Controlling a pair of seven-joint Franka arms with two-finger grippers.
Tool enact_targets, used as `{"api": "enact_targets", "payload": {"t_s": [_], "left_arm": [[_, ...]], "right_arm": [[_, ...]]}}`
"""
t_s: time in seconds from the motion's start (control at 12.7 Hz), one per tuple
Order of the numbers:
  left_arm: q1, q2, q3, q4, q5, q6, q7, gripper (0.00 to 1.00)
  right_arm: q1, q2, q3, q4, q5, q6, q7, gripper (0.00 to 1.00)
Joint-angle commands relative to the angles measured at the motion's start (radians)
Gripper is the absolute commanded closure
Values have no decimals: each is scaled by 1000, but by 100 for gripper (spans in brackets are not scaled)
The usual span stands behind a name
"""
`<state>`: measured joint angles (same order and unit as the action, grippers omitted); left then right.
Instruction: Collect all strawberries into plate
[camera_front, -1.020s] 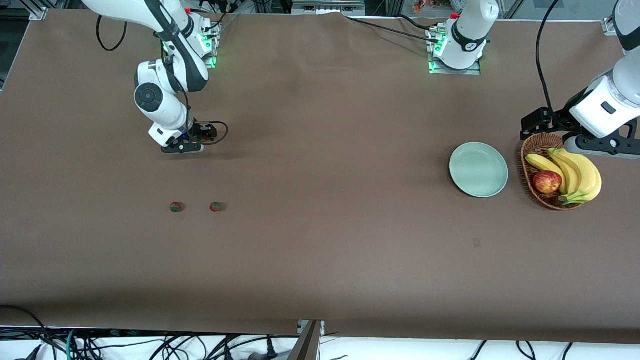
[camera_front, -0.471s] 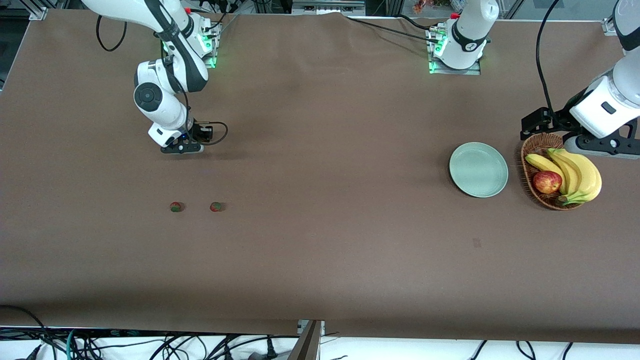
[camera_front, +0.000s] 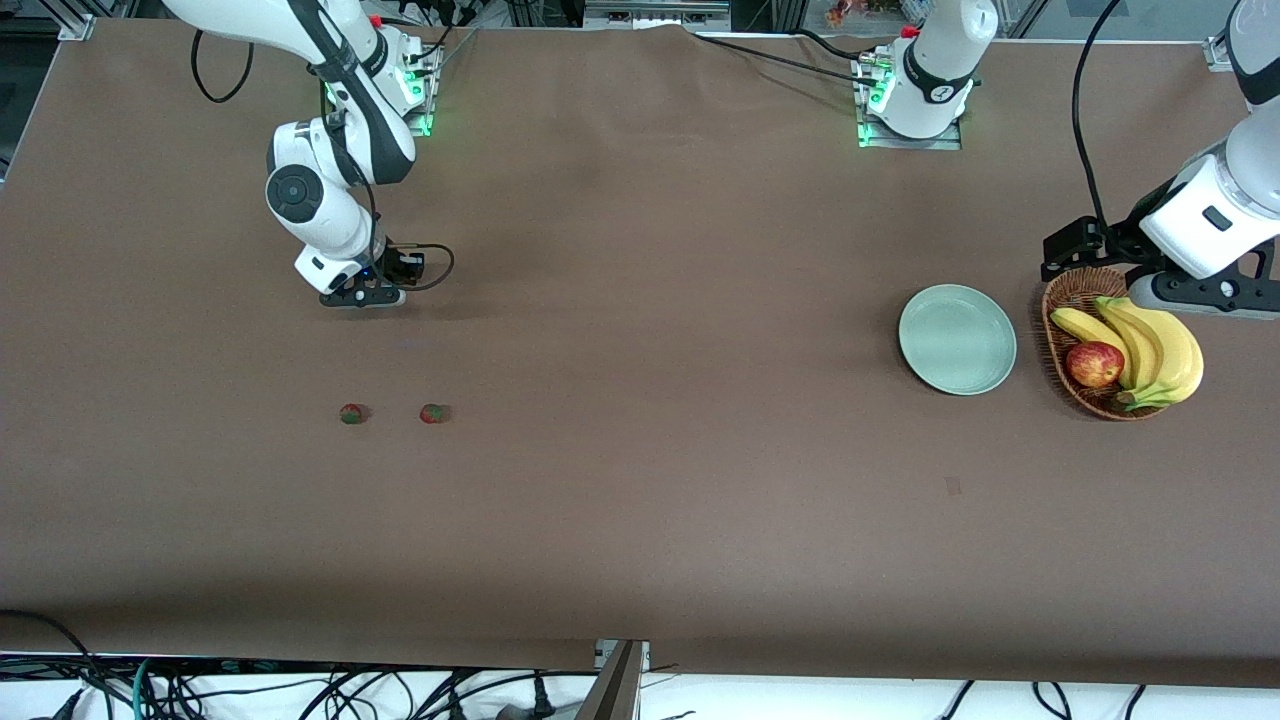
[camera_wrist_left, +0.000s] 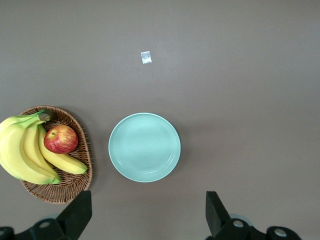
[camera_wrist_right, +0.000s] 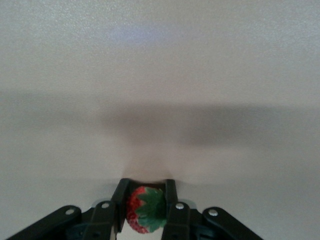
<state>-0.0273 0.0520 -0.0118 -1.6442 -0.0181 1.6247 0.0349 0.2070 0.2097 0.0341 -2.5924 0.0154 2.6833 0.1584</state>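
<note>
Your right gripper (camera_front: 362, 296) has a strawberry (camera_wrist_right: 145, 209) pinched between its fingers, low over the table toward the right arm's end, well apart from the plate (camera_front: 957, 339). Two more strawberries (camera_front: 351, 413) (camera_front: 433, 413) lie on the table, just as far from the plate, nearer the front camera than it. The plate is bare. Your left gripper (camera_wrist_left: 147, 217) waits over the basket (camera_front: 1075, 290) just beside the plate, jaws wide, holding nothing. The carry runs toward the left arm's end. From the front, the held berry is hidden.
</note>
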Motion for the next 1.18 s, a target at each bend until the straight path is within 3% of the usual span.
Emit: {"api": "enact_targets", "payload": {"t_s": [0.0,0.16,0.47,0.63,0.94,1.1], "left_arm": [[4,12,3,0,6,0,-9,0],[15,8,3,-37,6,0,-12,0],[20,-53,3,-228,7,197,-7,0],[18,-63,-2,-301,13,268,-7,0],[17,-64,-28,-378,20,334,-10,0],[15,-67,-30,-428,21,389,-10,0]], "right_arm": [[2,-15,23,41,18,3,10,82],[12,14,85,171,24,-29,84,82],[104,207,119,649,28,-354,286,79],[149,320,139,870,96,-439,369,79],[297,489,141,1090,138,-421,554,79],[389,598,138,1185,132,-293,718,79]]}}
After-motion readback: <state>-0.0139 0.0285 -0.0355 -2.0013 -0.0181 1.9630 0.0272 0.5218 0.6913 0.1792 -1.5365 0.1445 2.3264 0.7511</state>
